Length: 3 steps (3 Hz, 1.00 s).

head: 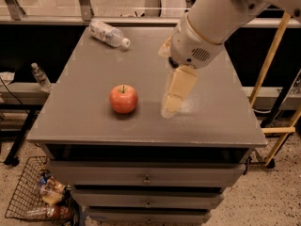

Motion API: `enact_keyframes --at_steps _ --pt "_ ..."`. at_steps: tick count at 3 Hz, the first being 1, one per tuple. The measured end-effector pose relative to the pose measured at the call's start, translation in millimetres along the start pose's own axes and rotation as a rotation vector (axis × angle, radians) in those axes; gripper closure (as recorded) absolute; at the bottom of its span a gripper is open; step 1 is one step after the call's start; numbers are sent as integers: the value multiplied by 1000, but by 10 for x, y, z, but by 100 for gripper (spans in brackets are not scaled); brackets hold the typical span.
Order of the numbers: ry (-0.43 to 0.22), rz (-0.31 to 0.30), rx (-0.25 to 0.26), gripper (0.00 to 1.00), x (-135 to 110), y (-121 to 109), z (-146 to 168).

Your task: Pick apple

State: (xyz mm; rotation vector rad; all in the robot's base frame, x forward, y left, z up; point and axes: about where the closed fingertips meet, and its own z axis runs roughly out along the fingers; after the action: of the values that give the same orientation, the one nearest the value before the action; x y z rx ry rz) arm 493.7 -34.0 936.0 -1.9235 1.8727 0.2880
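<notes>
Red-orange apple [123, 99] sits upright, stem up, front-left of centre on grey bench [89, 74]. My tool [170, 108] hangs just right of it, tip down well above bench top, not touching apple; can't tell whether spread or pressed together. I judge apple firm, smooth-skinned, moderately heavy, prone to roll. Best hold: across widest middle, from above.

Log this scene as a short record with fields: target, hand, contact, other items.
target: apple, upright on the grey table, front-left of centre
hand: hand over the table, to the right of the apple in view, pointing down
contact: none; a gap shows between them
other: plastic bottle lying at the table's far left; wire basket on the floor
</notes>
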Motion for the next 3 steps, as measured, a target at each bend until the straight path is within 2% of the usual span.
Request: enact_keyframes --at_steps 1,2,3 --pt "-17 -33 -59 0 -311 -68 501" --pt "-11 -62 -99 0 -506 -130 871" --pt "12 -72 -115 0 -567 -191 1084"
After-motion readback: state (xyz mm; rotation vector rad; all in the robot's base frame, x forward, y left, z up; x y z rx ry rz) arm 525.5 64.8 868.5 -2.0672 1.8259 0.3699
